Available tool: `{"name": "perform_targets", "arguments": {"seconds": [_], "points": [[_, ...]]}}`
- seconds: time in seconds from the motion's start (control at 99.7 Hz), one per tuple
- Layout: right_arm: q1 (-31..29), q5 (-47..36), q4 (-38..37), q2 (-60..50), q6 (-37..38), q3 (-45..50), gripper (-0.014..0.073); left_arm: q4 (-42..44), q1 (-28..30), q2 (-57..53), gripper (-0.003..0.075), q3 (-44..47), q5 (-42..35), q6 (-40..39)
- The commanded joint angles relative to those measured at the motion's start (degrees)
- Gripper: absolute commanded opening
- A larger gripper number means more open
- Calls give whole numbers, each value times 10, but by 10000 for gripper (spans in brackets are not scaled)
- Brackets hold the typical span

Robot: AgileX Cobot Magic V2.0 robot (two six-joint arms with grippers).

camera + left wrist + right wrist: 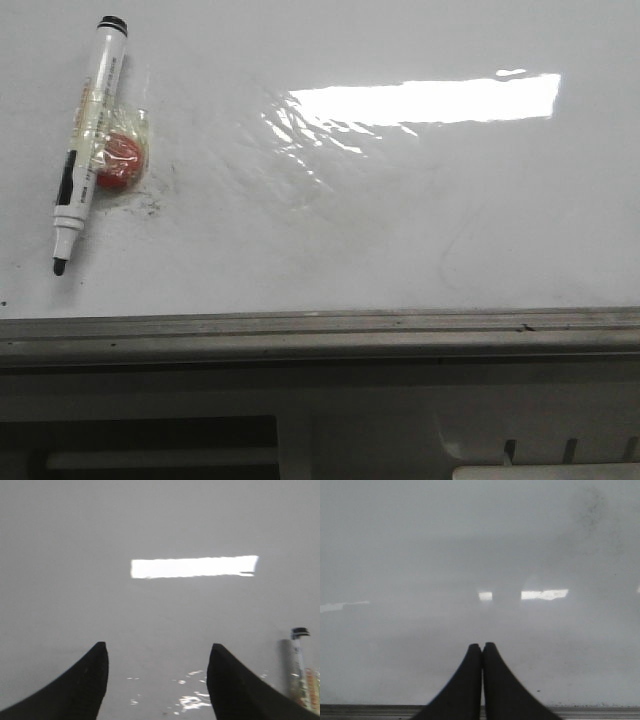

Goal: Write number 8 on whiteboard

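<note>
The whiteboard [400, 230] fills the front view, glossy white with faint grey smudges and a bright glare patch. No number 8 shows on it. A white marker with black cap and tip [88, 140] lies at the board's far left, a red ball wrapped in clear tape [120, 162] stuck to its side. Neither gripper shows in the front view. My left gripper [156, 650] is open and empty above bare board [160, 525], the marker [299, 665] off to one side of it. My right gripper [482, 646] is shut and empty over the board [470, 545] near its edge strip [600, 711].
The grey metal edge strip [320, 330] runs along the board's near side. Below it is a grey ledge and dark slots [150, 445]. Small black specks mark the board beside the red ball [152, 208].
</note>
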Motion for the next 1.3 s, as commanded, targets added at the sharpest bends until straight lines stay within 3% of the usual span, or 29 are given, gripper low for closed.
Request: {"name": "perform_targets", "arguments": {"seconds": [0.0,0.161,0.351,0.492,0.823,0.963,1.104,1.124,1.294], "points": [[1,-39,-2,8,1,-20,-63,-3,-64,46,401,-16,-65,-6],[1,-38,-2,8,1,-20,-63,-4,-171,134,399,-16,-72,-6],[1,-38,-2,8,1,-20,-63,-31,-261,230,399,-16,-153,-6],[1,-36,-2,8,1,-20,-63,-62,-273,292,399,-16,-194,-6],[1,-40,-2,8,1,-20,-63,-65,-273,407,393,-68,-194,-6],[2,-40,-2,8,1,-20,-63,-70,-273,431,269,-71,-192,-6],[35,-30,-2,8,1,-20,-63,-71,-273,442,61,-71,-188,-6],[75,-26,-3,8,-1,-20,-63,-71,-273,442,-20,-71,-187,-6],[156,-3,-3,23,-19,-38,-62,-71,-273,440,-20,-71,-178,-6]]}}
